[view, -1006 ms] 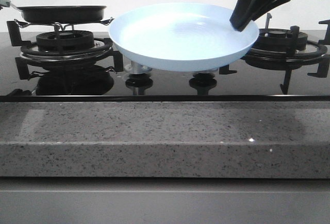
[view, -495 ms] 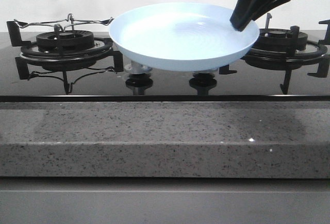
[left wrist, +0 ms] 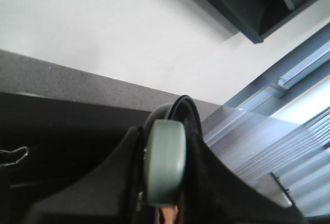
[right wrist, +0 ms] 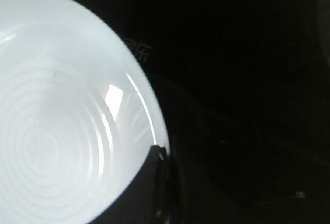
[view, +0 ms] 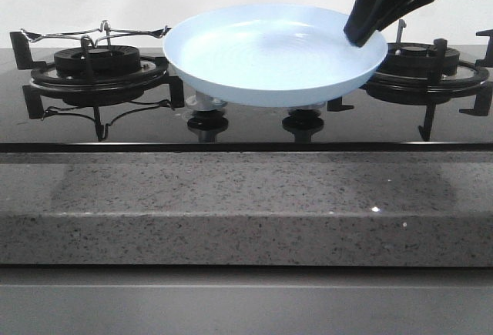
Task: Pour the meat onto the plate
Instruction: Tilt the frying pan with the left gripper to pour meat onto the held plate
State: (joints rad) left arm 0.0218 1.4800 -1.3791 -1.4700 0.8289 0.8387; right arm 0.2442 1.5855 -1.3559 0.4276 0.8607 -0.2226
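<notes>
My right gripper (view: 362,36) is shut on the right rim of the pale blue plate (view: 269,50) and holds it tilted towards the front above the middle of the hob. The right wrist view shows the plate (right wrist: 51,131) bare, with the right gripper (right wrist: 160,154) pinching its edge. In the left wrist view my left gripper (left wrist: 164,131) is shut on a grey-green pan handle (left wrist: 165,167), facing a white wall. The left gripper and the pan are outside the front view. The meat is out of view.
A left burner (view: 96,61) carries a thin wire support (view: 92,35). The right burner (view: 427,61) lies under my right arm. Two knobs (view: 206,123) (view: 303,123) sit below the plate. A speckled granite counter edge (view: 246,204) runs along the front.
Two seconds ago the black pan sat on the left burner. It has left the front view, and the burner now stands bare. The plate and right gripper have not moved.
</notes>
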